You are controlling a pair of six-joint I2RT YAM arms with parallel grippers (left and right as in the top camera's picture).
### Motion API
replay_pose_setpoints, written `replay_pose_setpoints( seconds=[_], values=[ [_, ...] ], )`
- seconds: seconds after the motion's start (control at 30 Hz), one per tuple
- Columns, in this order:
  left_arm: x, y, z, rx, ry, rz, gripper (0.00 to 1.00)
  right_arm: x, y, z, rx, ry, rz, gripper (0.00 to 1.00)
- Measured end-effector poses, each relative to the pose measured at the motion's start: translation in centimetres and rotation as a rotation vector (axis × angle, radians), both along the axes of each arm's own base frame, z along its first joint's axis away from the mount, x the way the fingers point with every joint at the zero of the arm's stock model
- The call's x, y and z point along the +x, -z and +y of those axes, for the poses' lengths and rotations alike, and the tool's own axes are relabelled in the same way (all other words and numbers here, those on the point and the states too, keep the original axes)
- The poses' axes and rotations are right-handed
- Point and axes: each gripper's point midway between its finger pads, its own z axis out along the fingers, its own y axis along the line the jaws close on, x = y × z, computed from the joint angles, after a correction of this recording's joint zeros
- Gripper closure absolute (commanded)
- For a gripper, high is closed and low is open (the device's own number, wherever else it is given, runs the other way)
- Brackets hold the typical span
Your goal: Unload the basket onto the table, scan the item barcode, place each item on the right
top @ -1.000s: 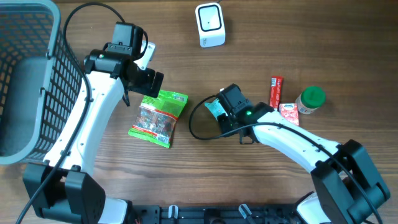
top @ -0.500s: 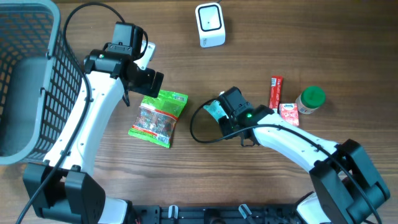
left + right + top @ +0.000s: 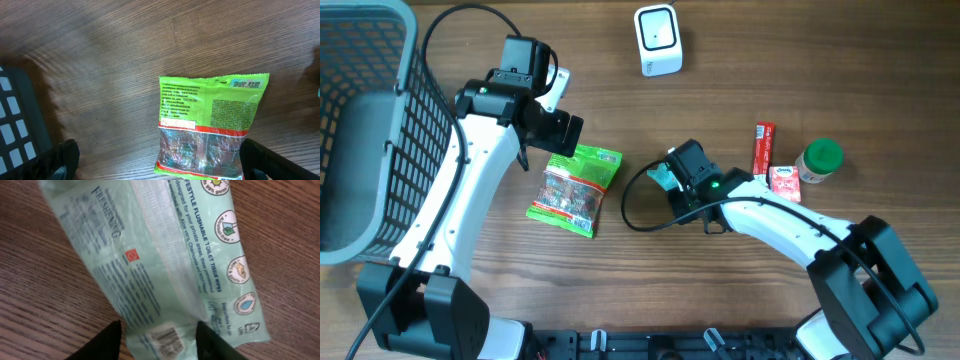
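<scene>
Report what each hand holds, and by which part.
Left hand: nothing; open above the snack bag. Right hand: the wipes pack has its barcode end between the fingers; a grip cannot be told.

The left arm (image 3: 470, 190) rises behind the left gripper (image 3: 558, 130), which points down, jaws spread wide. The right arm (image 3: 780, 225) trails low behind the right gripper (image 3: 672, 175), whose fingers (image 3: 107, 340) are parted; grip unclear.
</scene>
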Motion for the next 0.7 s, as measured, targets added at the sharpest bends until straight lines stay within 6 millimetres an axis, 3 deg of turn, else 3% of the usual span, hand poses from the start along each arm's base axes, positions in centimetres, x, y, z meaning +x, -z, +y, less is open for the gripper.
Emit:
replay_pose_setpoints(
  seconds=[0.4, 0.57, 0.7],
  values=[
    [0.0, 0.0, 0.0, 0.0, 0.0, 0.0, 0.0, -0.7, -0.2, -0.6, -0.041, -0.025, 0.044, 0.42],
    [0.0, 0.0, 0.0, 0.0, 0.0, 0.0, 0.0, -0.8, -1.8, -1.0, -0.05, -0.048, 0.037, 0.37],
    [0.0, 0.0, 0.0, 0.0, 0.0, 0.0, 0.0, -0.9, -2.1, -1.3, -0.074, -0.092, 0.03, 0.6]
  ],
)
